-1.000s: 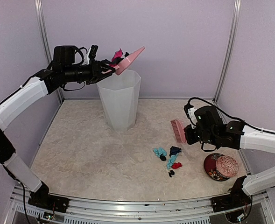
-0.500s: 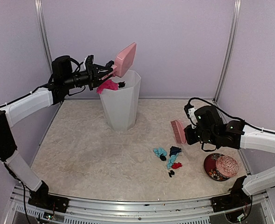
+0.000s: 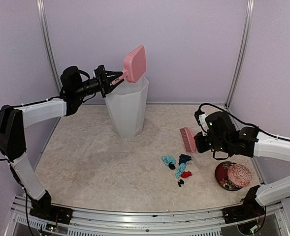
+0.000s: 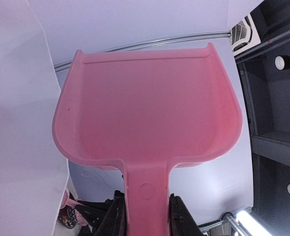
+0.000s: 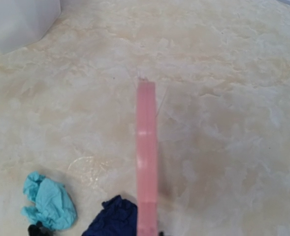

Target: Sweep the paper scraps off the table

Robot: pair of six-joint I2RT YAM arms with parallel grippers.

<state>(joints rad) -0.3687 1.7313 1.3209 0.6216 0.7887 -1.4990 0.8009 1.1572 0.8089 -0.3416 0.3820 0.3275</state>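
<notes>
White faceted plastic bin (image 3: 127,108) stands near the beige marbled counter's (image 3: 85,162) back edge; crumpled paper scraps (image 3: 178,167) lie nearer the front-right corner.

A pink dustpan (image 3: 134,63) is tilting steeply, almost upright, just above the rim of a tall white bin (image 3: 126,105). A pink brush (image 3: 187,138) is showing to the bin's right, while a round red patterned dish (image 3: 233,175) is sitting near the right wall (image 3: 277,73).

L hand (image 3: 109,80) tipped dustpan (image 3: 135,63) upright over bin (image 3: 127,108); magenta & black scraps gone from it.
</notes>
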